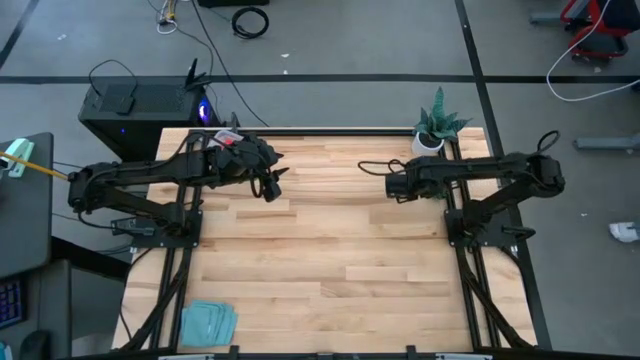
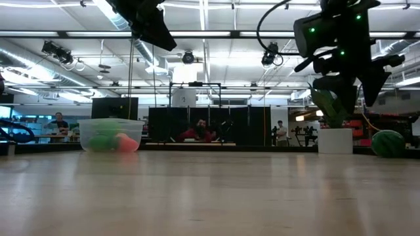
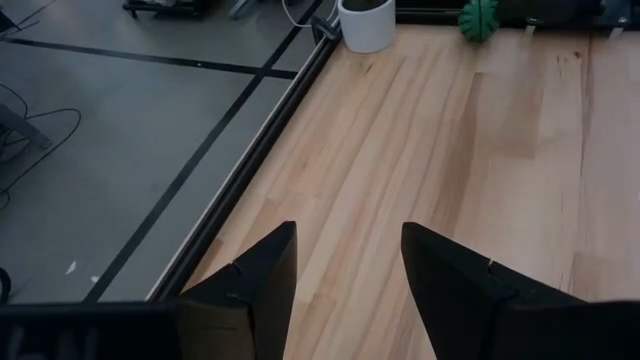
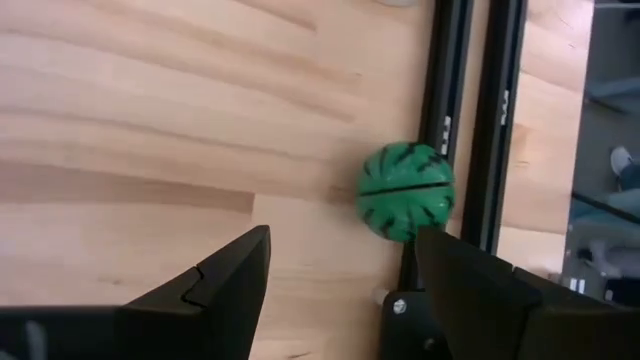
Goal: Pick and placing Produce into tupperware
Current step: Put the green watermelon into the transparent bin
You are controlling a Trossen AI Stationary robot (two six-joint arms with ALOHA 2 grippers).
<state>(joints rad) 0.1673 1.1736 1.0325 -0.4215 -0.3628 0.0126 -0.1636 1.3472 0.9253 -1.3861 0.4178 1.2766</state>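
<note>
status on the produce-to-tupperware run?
Mostly done: the tupperware already holds a green piece and a red piece. Nothing in hand: left claw and right claw are both open and empty. Left: the dark green striped ball, on the table by the black rail near the right claw.

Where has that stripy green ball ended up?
The striped green ball lies on the wooden table, against the black rail at its edge. In the low view it sits far right, beside the white plant pot.
</note>
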